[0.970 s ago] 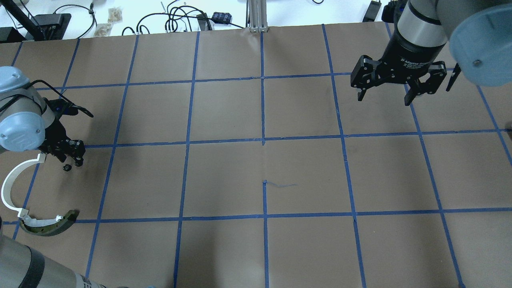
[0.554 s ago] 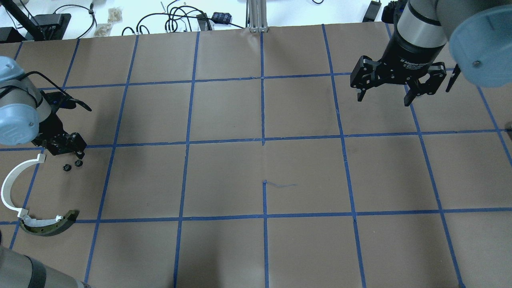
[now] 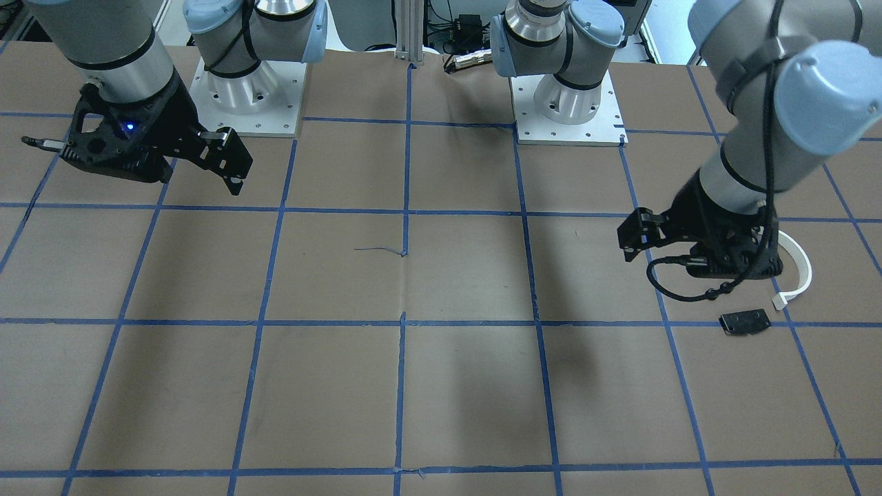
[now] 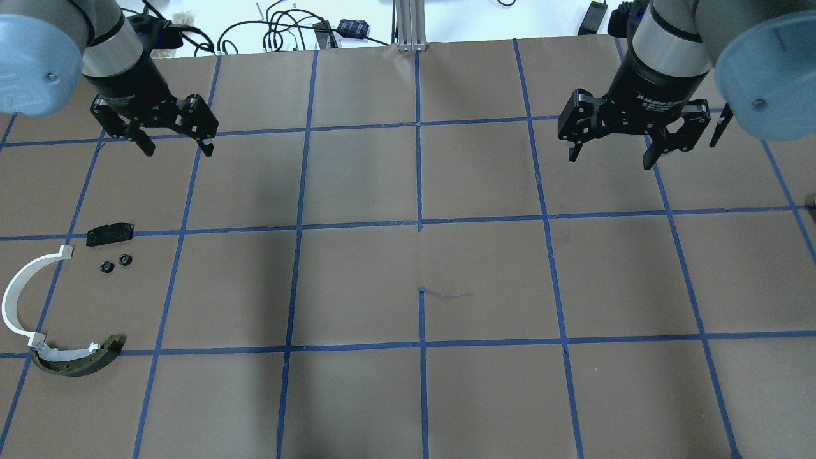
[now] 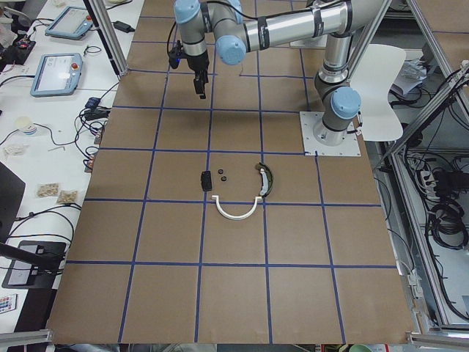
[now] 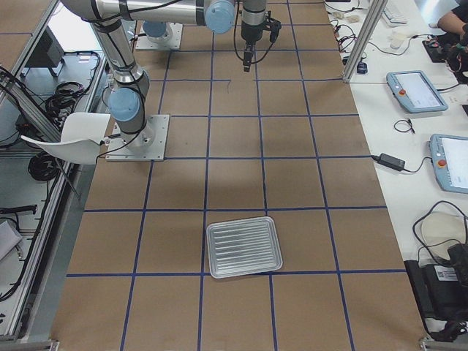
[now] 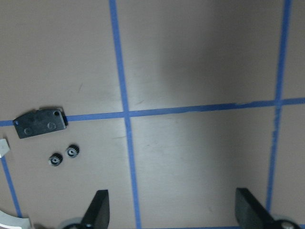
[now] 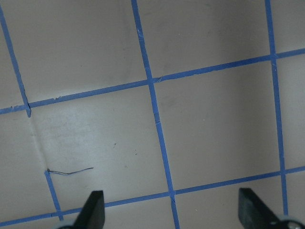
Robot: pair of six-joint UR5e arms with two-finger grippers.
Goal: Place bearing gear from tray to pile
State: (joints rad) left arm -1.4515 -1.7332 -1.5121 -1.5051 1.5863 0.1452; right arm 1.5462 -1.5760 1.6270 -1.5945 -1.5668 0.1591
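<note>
The pile lies at the table's left: a flat black plate (image 4: 109, 234), two small black bearing gears (image 4: 106, 267) (image 4: 125, 259), a thin white curved strip (image 4: 18, 294) and a dark-and-tan arched piece (image 4: 80, 358). My left gripper (image 4: 177, 152) is open and empty, raised beside the pile on the side toward the table's middle. Its wrist view shows the plate (image 7: 40, 123) and both gears (image 7: 56, 160) (image 7: 72, 151) below it. My right gripper (image 4: 612, 160) is open and empty over the far right of the table. The silver tray (image 6: 243, 246) shows only in the exterior right view, with nothing seen in it.
The table is brown paper with a blue tape grid (image 4: 421, 223). Cables and small devices (image 4: 287, 29) lie past its far edge. A short blue thread (image 4: 446, 294) lies at the middle.
My left gripper opened low at the pile and left a second gear beside the first. It then rose and moved away, uncovering the black plate. The right arm has not moved.
</note>
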